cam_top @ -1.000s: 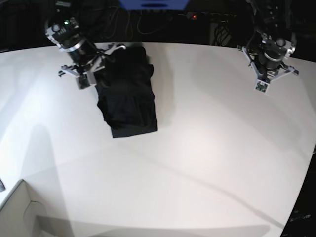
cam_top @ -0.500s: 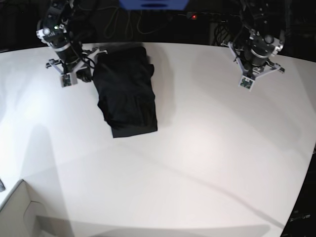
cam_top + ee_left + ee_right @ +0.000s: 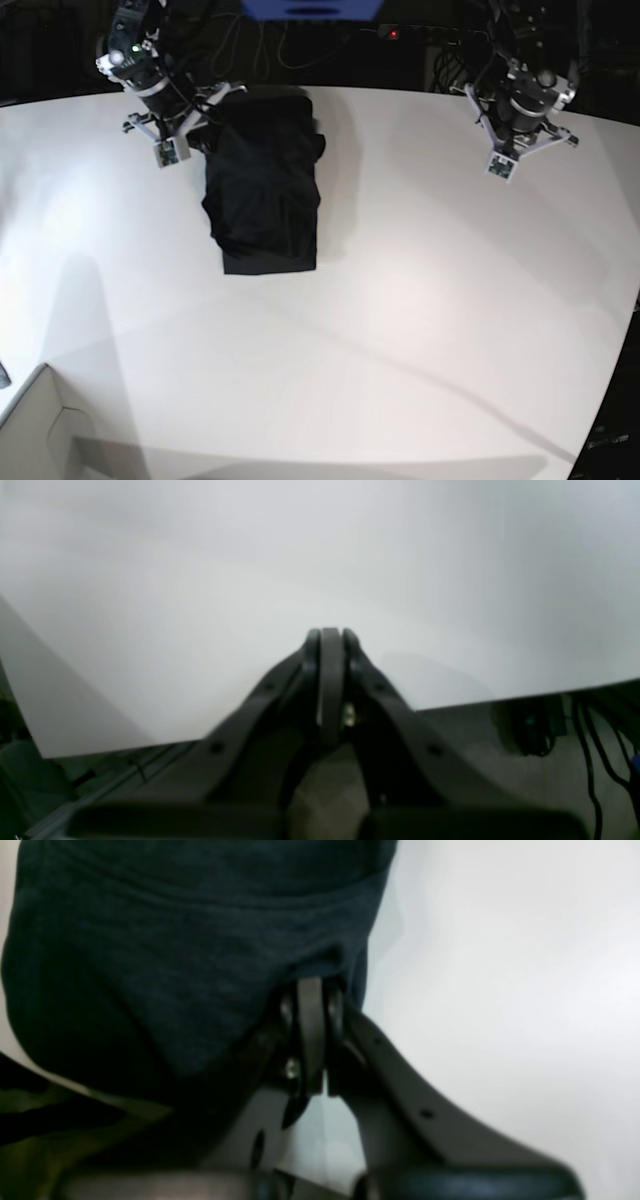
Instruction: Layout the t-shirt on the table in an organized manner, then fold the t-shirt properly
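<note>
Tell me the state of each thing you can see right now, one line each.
t-shirt: folded into a compact, slightly rumpled bundle, lying on the table near its far edge.
table: white top, bearing the t-shirt.
right claw: shut, its tip against the t-shirt's edge; whether it pinches cloth cannot be told.
left claw: shut, holding nothing, above bare table far from the t-shirt.

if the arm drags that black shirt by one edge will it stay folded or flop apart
Likely flops: the t-shirt is soft cloth with wrinkles and drooping edges. Stacked layers may slide apart. The smooth table probably lets it slip rather than snag.
</note>
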Available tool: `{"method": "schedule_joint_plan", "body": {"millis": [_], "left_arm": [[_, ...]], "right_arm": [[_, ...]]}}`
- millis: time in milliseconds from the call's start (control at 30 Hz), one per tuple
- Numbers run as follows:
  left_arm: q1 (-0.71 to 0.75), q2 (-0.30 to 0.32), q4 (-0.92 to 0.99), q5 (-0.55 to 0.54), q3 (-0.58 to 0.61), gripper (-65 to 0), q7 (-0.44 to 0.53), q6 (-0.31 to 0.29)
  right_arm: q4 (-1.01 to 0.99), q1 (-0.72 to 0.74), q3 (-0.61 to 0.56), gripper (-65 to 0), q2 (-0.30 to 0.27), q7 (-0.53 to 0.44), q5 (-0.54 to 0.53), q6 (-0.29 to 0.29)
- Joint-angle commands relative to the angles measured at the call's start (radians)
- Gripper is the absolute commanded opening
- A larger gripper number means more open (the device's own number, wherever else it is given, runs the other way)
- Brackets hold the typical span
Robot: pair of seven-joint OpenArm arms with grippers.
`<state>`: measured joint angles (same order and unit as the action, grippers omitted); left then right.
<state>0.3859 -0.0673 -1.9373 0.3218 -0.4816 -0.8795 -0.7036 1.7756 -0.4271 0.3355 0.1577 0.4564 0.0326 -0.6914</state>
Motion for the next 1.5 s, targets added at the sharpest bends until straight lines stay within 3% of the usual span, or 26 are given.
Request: {"method": "schedule_joint_plan", "body": {"millis": [0,200,433,600,1033,1300,1467], "left_arm": [[0.002,0.001,-0.015,-0.003,0.001,-64.9,0.012,0.005],[-0.003,-0.009,-0.020,-0.003,0.002,-64.9,0.012,0.005],[-0.003,-0.079,-0.024,-0.003,0.021,-64.9,0.012,0.005],[0.060,-0.076,-0.027,-0.003,0.096,-64.9,0.012,0.005],[0.103,-0.075,-0.054,0.007,0.108,-64.9,0.009,0.005],[0.101,0.067,-0.057,0.241,0.294,-64.9,0.004,0.005],[0.109,0.076,-0.063,0.310,0.306,-64.8,0.006,0.005]], "right_arm": [[0.019,-0.009,0.001,-65.0,-0.001,-0.023,-0.018,-0.007],[0.023,-0.019,0.009,-65.0,-0.001,-0.023,-0.018,-0.007],[0.097,-0.025,0.086,-65.0,-0.001,-0.023,-0.018,-0.007],[0.103,-0.016,0.164,-65.0,-0.001,-0.023,-0.017,-0.007],[0.103,-0.020,0.248,-65.0,-0.001,-0.023,-0.015,-0.007],[0.103,-0.020,0.248,-65.0,-0.001,-0.023,-0.015,-0.007],[0.103,-0.017,0.248,-65.0,-0.001,-0.021,-0.015,-0.007]]}}
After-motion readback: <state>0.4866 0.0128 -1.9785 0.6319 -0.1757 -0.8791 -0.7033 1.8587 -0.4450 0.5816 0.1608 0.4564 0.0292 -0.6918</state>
